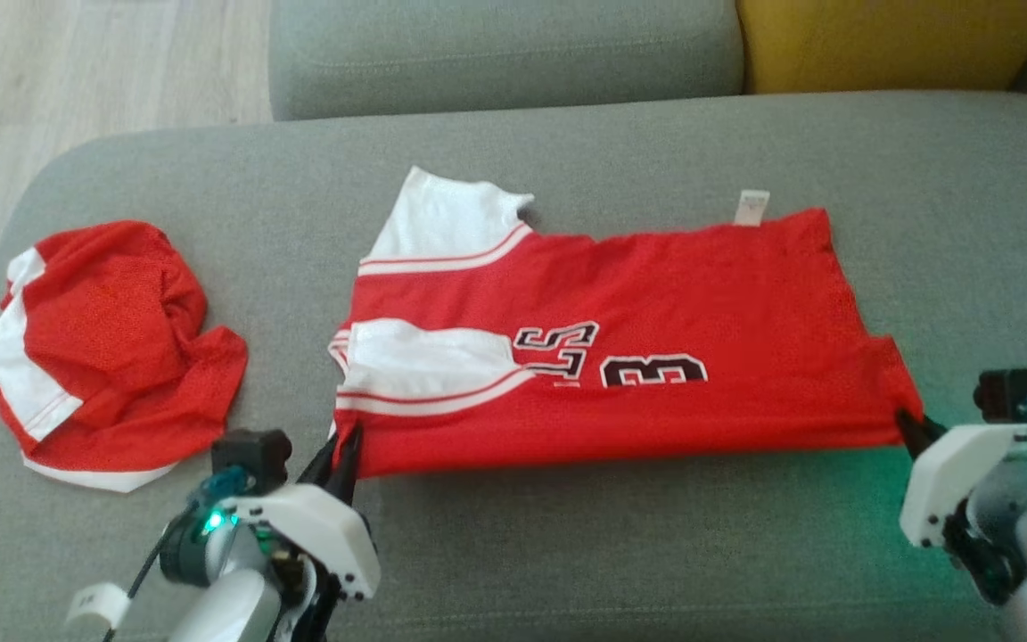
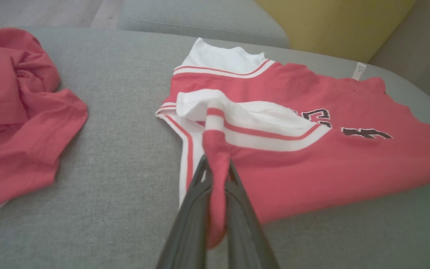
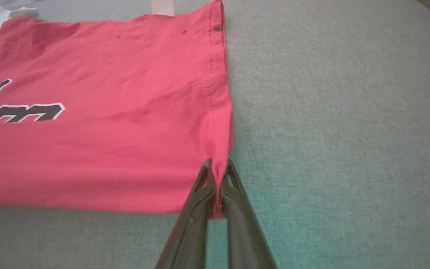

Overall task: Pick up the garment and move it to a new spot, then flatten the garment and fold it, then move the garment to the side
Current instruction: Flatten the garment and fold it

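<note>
Both low: left gripper (image 1: 349, 444), right gripper (image 1: 911, 424) clamp jersey (image 1: 656, 294) corners.

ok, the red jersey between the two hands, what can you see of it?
The red jersey is thin knit fabric with white, red-striped sleeves and dark white-edged numerals. It lies mostly flat on the grey sofa seat, sleeves toward the robot's left, hem toward its right, a white label at the far edge. The left hand is shut on its near sleeve-end corner, the right hand on its near hem corner.
</note>
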### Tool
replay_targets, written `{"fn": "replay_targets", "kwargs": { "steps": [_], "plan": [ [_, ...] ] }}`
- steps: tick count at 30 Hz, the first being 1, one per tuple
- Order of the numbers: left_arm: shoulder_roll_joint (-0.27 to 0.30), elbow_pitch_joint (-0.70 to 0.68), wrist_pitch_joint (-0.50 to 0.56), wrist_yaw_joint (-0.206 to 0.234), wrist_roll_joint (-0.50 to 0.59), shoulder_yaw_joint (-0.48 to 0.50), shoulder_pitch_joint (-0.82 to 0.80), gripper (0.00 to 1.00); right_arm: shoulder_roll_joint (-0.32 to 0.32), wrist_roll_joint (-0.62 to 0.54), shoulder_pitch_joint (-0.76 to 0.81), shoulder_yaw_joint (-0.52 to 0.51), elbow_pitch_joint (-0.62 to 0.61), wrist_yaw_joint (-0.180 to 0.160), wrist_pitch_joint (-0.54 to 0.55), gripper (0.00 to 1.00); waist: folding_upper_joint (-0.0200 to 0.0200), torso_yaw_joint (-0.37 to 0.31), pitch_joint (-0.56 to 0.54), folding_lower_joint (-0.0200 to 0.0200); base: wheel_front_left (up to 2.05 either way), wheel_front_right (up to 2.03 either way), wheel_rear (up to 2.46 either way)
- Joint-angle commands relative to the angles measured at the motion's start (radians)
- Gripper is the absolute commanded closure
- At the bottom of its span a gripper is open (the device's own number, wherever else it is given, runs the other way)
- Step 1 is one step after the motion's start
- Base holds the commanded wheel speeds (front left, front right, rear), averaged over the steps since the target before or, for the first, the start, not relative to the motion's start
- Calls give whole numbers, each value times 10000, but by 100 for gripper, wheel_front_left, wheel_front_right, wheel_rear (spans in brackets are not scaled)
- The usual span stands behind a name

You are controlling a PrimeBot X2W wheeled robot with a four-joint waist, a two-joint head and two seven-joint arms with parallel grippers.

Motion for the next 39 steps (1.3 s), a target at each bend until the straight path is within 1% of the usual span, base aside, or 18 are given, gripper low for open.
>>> {"fn": "replay_targets", "kwargs": {
  "steps": [1,5,9,16,17,18,19,22,26,27,32,33,36,39],
  "plan": [
    [408,-420,71,42,-18,396,-191,100,-483,212,43,212,-488,65,239,100,-1,34,-97,0,0,0,0],
    [611,-765,360,112,-12,281,139,100,-841,619,502,378,-1018,65,870,100,-1,13,-162,0,0,0,0],
    [755,-1042,565,180,-60,216,454,100,-1035,855,919,370,-1522,65,1300,100,-1,-35,-192,0,0,0,0],
    [905,-1389,920,382,-229,257,750,100,-1033,1019,1412,129,-2219,65,1781,100,-1,-141,-221,0,0,0,0],
    [940,-1402,1071,397,-244,212,795,97,-1014,1037,1457,76,-2334,65,1745,100,-1,-151,-216,0,0,0,0],
    [985,-1397,1273,401,-245,134,840,36,-1009,1034,1502,95,-2474,65,1692,56,-1,-158,-207,0,0,0,0],
    [1017,-1414,1448,396,-262,72,873,0,-959,1122,1568,91,-2563,65,1724,0,-1,-165,-199,0,0,0,0],
    [1040,-1645,1454,565,-270,157,865,0,-850,1294,1676,-176,-2859,65,1728,0,-1,-163,-114,0,0,0,0],
    [959,-2045,786,896,-258,590,687,0,-448,1004,1651,-870,-3355,65,1082,0,-1,-136,-20,0,0,0,0],
    [959,-2045,786,896,-258,590,687,0,-448,1004,1651,-870,-3355,65,1082,0,-1,-136,-20,0,0,0,0],
    [541,-2587,-540,969,-426,1198,258,0,479,711,1469,-1377,-4349,65,-263,0,-1,-183,194,0,0,0,0],
    [437,-2683,-875,918,-426,1308,79,0,743,524,1390,-1433,-4753,65,-938,0,-1,-252,268,0,0,0,0],
    [360,-2695,-1125,888,-369,1465,-302,0,1022,149,1250,-1277,-5151,65,-1836,0,-1,-432,470,0,0,0,0],
    [402,-2494,-1056,742,-301,1433,-873,0,1313,-135,1051,-1093,-5237,65,-2364,0,-1,-661,721,0,0,0,0]
  ]
}}
